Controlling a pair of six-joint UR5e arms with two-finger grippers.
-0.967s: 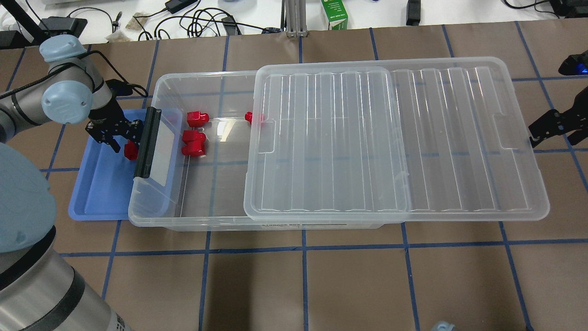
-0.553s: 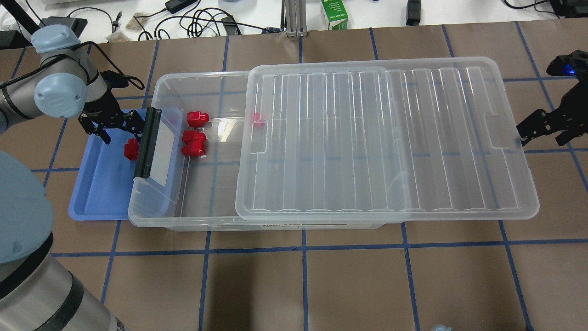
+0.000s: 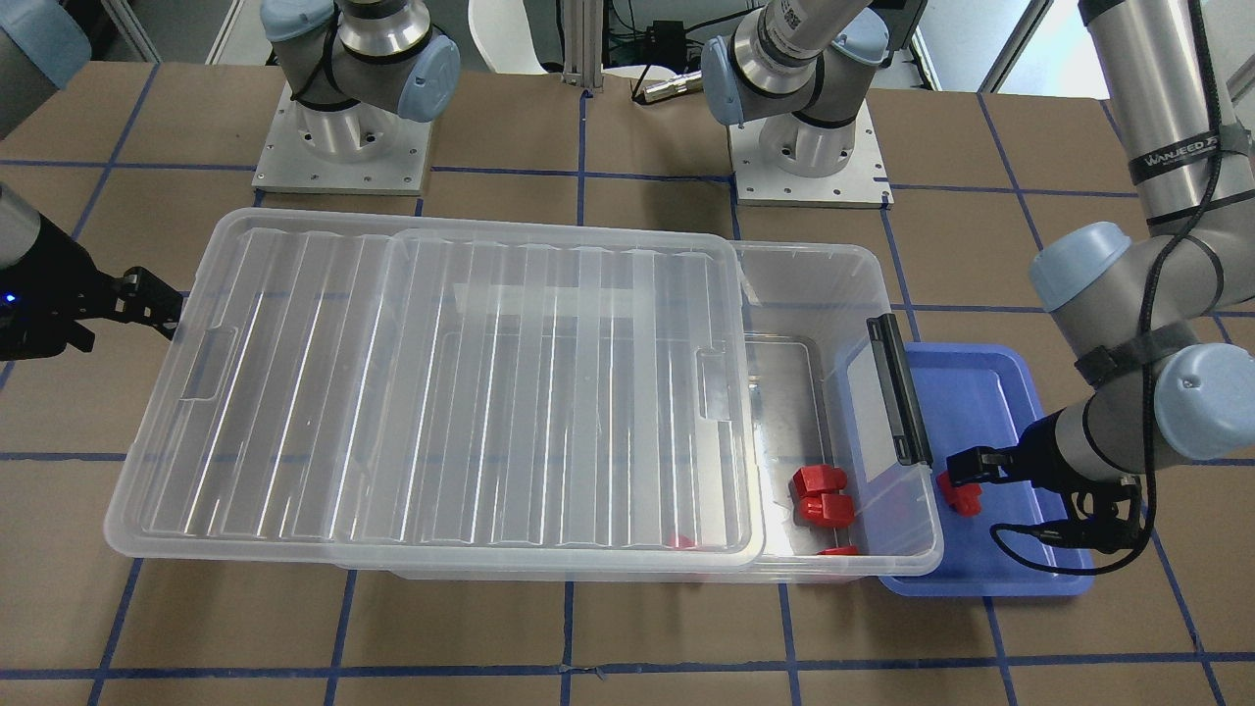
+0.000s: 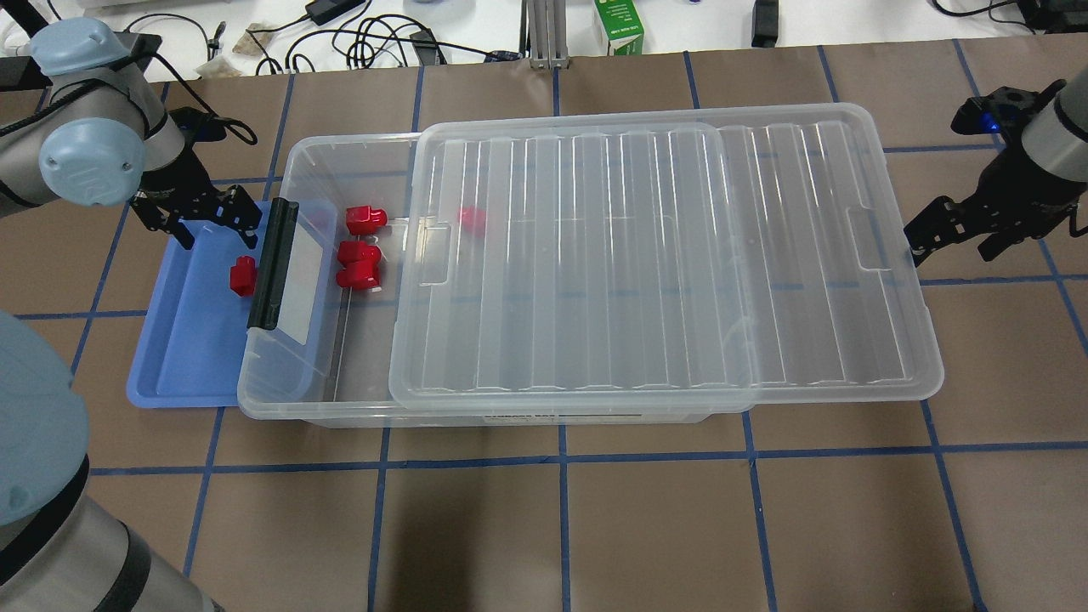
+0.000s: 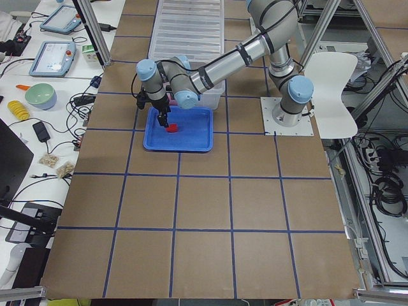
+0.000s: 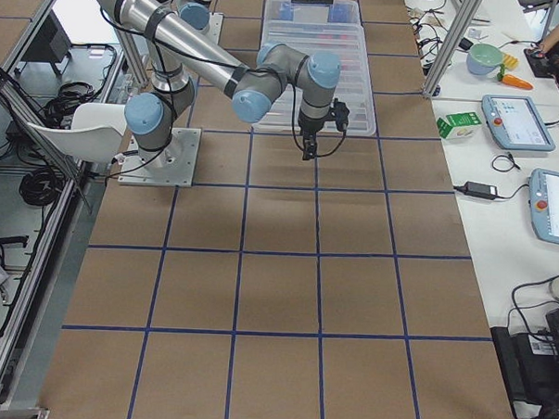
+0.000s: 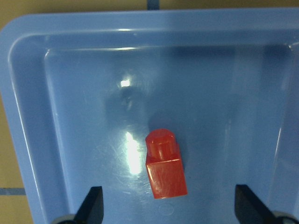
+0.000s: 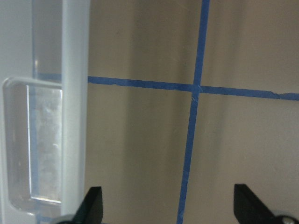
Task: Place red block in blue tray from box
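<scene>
The red block [image 4: 242, 275] lies free on the floor of the blue tray [image 4: 183, 357], near the box's black latch [image 4: 272, 263]. It also shows in the left wrist view [image 7: 164, 165] and the front view [image 3: 961, 498]. My left gripper [image 4: 204, 223] is open and empty, above the tray's far end, just apart from the block. The clear box [image 4: 314, 153] holds four other red pieces [image 4: 359, 263]. Its ribbed lid [image 4: 663, 255] covers most of it. My right gripper [image 4: 952, 234] is open at the lid's right short edge [image 8: 74, 93].
The box's left end overlaps the blue tray's right side. One red piece [image 4: 472, 219] sits under the lid. Cables and a green carton [image 4: 619, 25] lie beyond the table's far edge. Brown table with blue tape lines lies in front of the box.
The lid has slid left over the box, and my right gripper has moved left with it. My left gripper has drawn up and back from the red block, which stays in the tray.
</scene>
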